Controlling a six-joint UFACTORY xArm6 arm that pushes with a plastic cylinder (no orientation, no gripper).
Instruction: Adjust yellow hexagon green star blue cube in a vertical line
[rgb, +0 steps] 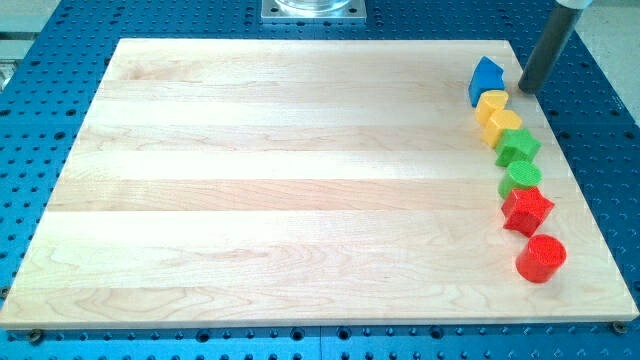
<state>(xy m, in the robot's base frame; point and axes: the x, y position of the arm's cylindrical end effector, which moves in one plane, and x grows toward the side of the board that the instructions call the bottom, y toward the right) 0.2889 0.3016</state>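
A blue cube (486, 79) sits near the view's top right of the wooden board. Just below it lie two yellow blocks: a small yellow one (492, 102) and a yellow hexagon (505, 127). The green star (518, 148) follows below them. These blocks form a slightly slanted column running down the board's right side. My tip (527, 88) is at the lower end of the dark rod, just right of the blue cube and above the yellow blocks, a small gap away from the cube.
Below the green star the column continues with a green cylinder (523, 177), a red star (527, 209) and a red cylinder (541, 258). The board's right edge (575, 170) is close to the column. A metal mount (313, 9) sits at the view's top.
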